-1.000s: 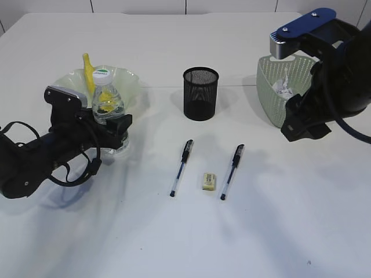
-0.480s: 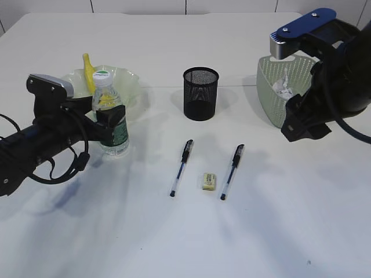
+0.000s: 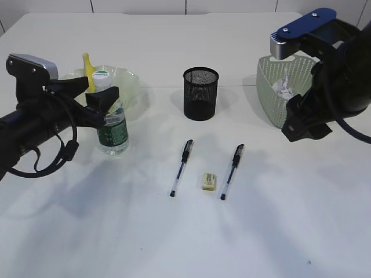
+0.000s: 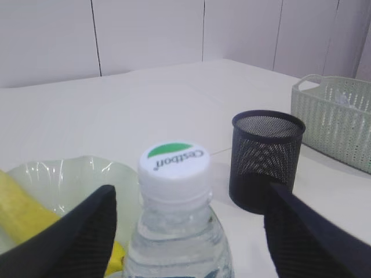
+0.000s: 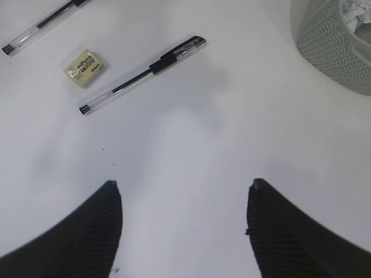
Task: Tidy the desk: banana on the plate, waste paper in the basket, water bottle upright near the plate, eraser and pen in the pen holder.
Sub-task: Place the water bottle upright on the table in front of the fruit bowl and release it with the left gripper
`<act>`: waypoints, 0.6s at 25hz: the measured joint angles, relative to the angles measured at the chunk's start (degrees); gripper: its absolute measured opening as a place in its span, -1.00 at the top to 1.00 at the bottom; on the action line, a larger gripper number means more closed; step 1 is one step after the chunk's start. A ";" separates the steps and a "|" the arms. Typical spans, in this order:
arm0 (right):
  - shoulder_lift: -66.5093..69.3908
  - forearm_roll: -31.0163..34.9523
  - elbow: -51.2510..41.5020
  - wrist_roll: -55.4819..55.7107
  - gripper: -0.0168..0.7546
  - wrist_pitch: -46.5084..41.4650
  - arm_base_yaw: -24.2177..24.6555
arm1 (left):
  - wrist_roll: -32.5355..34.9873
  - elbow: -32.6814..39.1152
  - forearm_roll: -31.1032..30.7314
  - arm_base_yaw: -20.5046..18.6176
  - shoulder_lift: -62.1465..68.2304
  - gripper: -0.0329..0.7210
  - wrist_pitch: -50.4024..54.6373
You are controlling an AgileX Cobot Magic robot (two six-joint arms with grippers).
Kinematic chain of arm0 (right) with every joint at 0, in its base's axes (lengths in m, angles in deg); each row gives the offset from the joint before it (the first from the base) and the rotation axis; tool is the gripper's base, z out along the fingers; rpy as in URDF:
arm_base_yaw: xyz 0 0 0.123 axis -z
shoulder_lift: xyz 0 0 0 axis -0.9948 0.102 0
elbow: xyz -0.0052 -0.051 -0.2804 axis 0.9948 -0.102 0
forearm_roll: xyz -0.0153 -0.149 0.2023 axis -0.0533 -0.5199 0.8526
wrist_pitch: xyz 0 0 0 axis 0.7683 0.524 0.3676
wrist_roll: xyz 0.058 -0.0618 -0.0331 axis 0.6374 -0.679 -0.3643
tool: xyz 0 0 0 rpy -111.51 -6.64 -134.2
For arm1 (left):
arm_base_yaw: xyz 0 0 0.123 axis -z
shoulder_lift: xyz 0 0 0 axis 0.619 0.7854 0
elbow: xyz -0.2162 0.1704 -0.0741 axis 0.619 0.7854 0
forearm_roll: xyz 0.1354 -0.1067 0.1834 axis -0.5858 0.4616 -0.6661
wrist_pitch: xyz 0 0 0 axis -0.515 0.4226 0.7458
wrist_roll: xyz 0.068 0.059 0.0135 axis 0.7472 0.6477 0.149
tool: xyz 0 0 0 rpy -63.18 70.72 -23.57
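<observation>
Left gripper (image 4: 188,231): arm raised at the left and still rising, jaws spread wide either side of the one water bottle (image 3: 112,128), clear of it; bottle upright, just in front of the one plate (image 3: 130,81) holding one banana (image 3: 87,68). Right gripper (image 5: 182,223): gaping, empty, above the table. Beyond it: two pens, one eraser (image 5: 84,68), one basket (image 5: 336,49) with waste paper (image 3: 283,87). One pen holder (image 3: 200,93).

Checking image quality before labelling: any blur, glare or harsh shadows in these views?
Exterior view: even soft light, faint diffuse shadows under the arms, the pen holder sharp. Left wrist view: the water bottle cap print is legible, but the near jaws are dark and soft-edged. Right wrist view: the eraser is crisp, the jaws are blurred silhouettes. No strong glare in any view.
</observation>
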 joint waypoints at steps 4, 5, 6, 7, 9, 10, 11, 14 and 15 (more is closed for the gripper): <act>0.00 -0.03 0.00 0.00 -0.35 0.00 0.00 | 0.00 2.56 0.00 0.00 -4.69 -0.58 0.59; 0.00 -0.03 0.00 0.00 -0.35 0.00 0.00 | 0.00 3.33 -0.10 0.00 -6.14 -0.57 0.88; 0.00 -0.03 0.00 0.00 -0.35 0.00 0.00 | 0.00 4.09 -0.10 0.00 -7.43 -0.57 1.46; 0.00 -0.03 0.00 0.00 -0.35 0.00 0.00 | 0.00 4.74 -0.20 0.00 -9.06 -0.57 2.21; 0.00 -0.03 0.00 0.00 -0.35 0.00 0.00 | 0.00 6.17 -0.44 0.00 -12.42 -0.57 3.82; 0.00 -0.03 0.00 0.00 -0.35 0.00 0.00 | 0.00 6.47 -0.54 0.00 -13.86 -0.57 5.16; 0.00 -0.03 0.00 0.00 -0.35 0.00 0.00 | 0.00 6.86 -0.88 0.00 -15.58 -0.57 7.00; 0.00 -0.03 0.00 0.00 -0.35 0.00 0.00 | -0.14 7.19 -2.93 0.00 -20.24 -0.57 13.95; 0.00 -0.03 0.00 0.00 -0.35 0.00 0.00 | -0.54 7.22 -3.34 0.00 -21.83 -0.56 16.03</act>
